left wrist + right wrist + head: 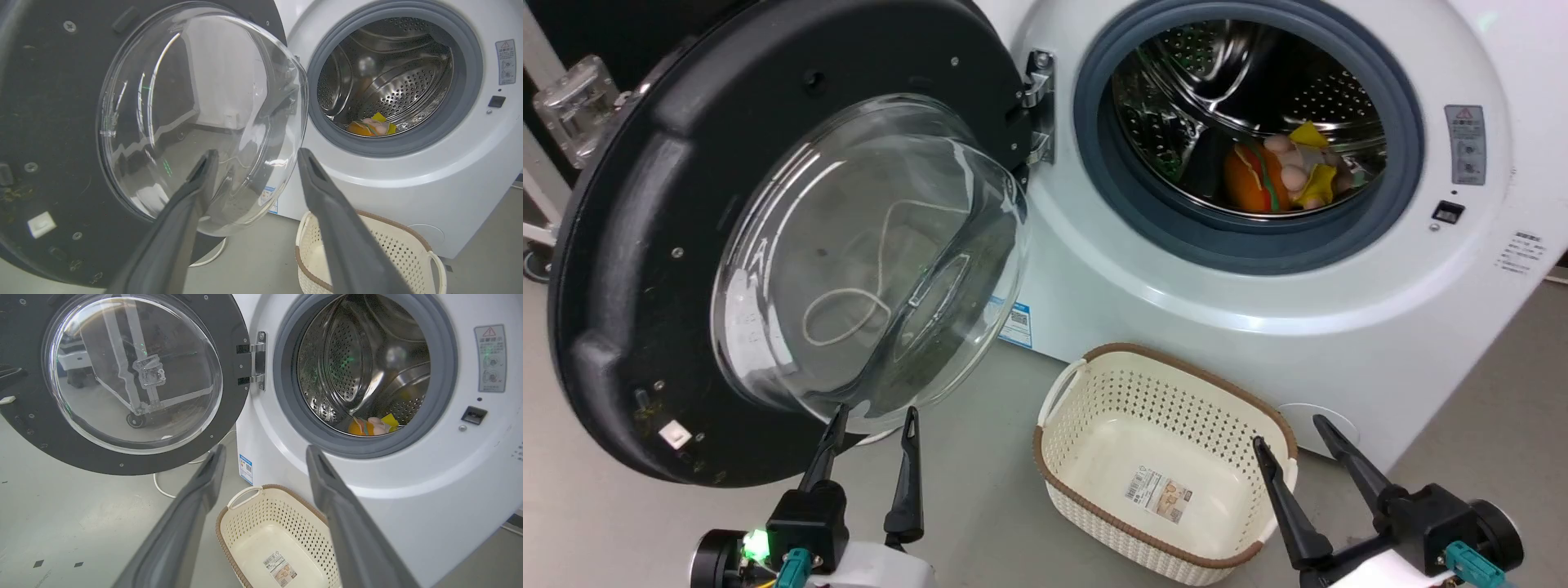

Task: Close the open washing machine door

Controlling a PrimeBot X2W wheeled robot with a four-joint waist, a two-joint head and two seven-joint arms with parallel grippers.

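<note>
Grey concrete floor (980, 506), indoor test area. White front-loading washing machine (1258, 327) stands on it, filling the upper right of the head view.

Task object: the washing machine door (629, 245) is wide open, hanging from a metal hinge (1039, 90) at the left side of the drum opening. Its inner face and the bulging glass window (874, 261) are turned toward the camera. The door is well away from the grey gasket (1258, 237).

Drum (1241, 73): perforated steel, holding a small heap of orange, yellow and pale soft items (1282, 175).

Labels:
- Blue sticker (1016, 324) low on the front, partly behind the glass; print unreadable.
- Grey warning label (1464, 143) right of the opening, with a red triangle on top; text too small to read.
- Block of fine print (1521, 251) at the right edge; illegible.
- Paper label (1158, 494) on the floor of the cream perforated basket (1176, 400); writing not legible.

The basket sits on the floor in front of the machine, brown rim up.

Left gripper (874, 415): fingers spread, nothing between them, tips just under the lower edge of the glass window. Whether they touch it cannot be told.

Right gripper (1289, 431): fingers spread, nothing held, over the basket's right end.

White cable (163, 490) lies on the floor below the door.
</note>
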